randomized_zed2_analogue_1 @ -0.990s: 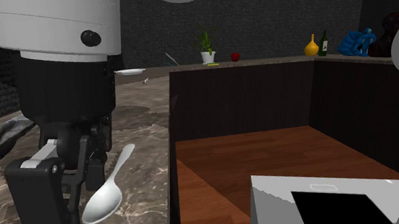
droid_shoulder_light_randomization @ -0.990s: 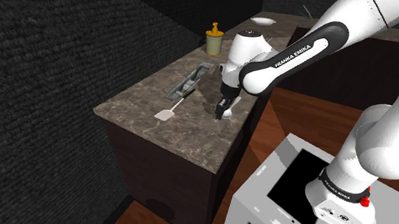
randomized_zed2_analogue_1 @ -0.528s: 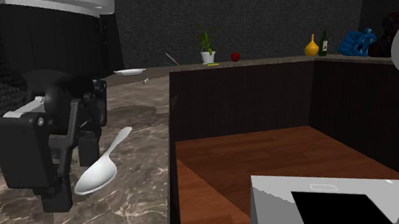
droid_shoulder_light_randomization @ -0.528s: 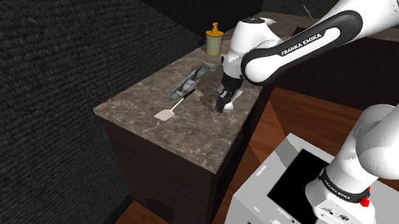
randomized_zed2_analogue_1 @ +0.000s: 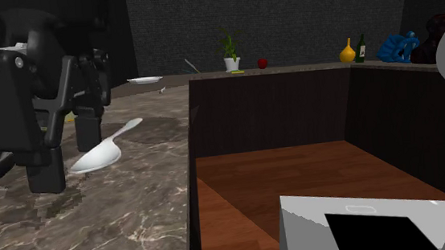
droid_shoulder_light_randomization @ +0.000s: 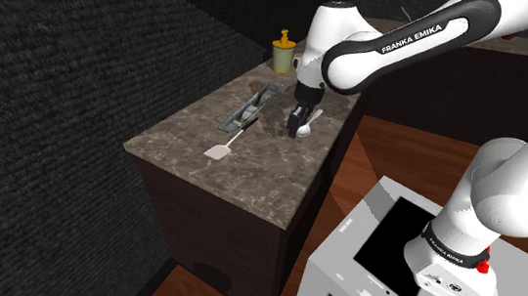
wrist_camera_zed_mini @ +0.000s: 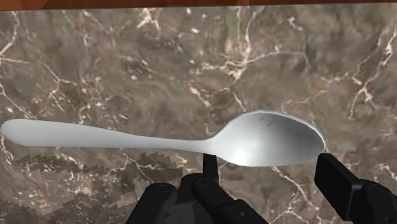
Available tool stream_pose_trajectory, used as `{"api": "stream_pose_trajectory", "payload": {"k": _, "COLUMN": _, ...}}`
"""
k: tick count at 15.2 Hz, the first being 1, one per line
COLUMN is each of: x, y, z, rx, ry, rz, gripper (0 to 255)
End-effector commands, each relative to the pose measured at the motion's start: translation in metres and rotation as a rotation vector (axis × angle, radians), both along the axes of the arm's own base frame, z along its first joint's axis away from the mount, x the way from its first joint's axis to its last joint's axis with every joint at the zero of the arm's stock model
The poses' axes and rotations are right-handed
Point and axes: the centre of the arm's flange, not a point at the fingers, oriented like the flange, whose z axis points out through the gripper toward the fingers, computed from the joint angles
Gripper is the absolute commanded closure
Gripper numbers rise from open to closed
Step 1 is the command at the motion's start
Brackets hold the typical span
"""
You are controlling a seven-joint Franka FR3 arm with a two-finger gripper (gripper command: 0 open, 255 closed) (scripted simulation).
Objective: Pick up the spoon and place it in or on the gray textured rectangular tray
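Marble counter (droid_shoulder_light_randomization: 250, 175) bears the gray tray (droid_shoulder_light_randomization: 250, 110), near the gripper (droid_shoulder_light_randomization: 299, 126) toward the shoulder view's left. Gripper is clamped on the spoon (wrist_camera_zed_mini: 267, 141) bowl, handle crosswise, clear of the counter

A white spatula (droid_shoulder_light_randomization: 218, 151) lies flat on the marble counter (droid_shoulder_light_randomization: 262, 167).
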Motion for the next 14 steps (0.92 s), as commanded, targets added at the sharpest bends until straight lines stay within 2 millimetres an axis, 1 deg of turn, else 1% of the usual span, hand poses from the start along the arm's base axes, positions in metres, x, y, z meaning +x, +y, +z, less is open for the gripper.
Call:
{"api": "stream_pose_trajectory", "payload": {"k": 1, "x": -0.001, "y": -0.001, "z": 0.011, "rx": 0.000, "ry": 0.001, "rz": 0.000, "gripper": 255}}
{"api": "stream_pose_trajectory", "payload": {"k": 5, "x": -0.001, "y": -0.001, "z": 0.032, "rx": 0.000, "ry": 0.001, "rz": 0.000, "gripper": 255}}
{"api": "stream_pose_trajectory", "payload": {"k": 6, "x": -0.001, "y": -0.001, "z": 0.033, "rx": 0.000, "ry": 0.001, "rz": 0.000, "gripper": 255}}
{"api": "stream_pose_trajectory", "payload": {"k": 14, "x": 0.105, "y": -0.007, "z": 0.036, "rx": 0.000, "ry": 0.001, "rz": 0.000, "gripper": 255}}
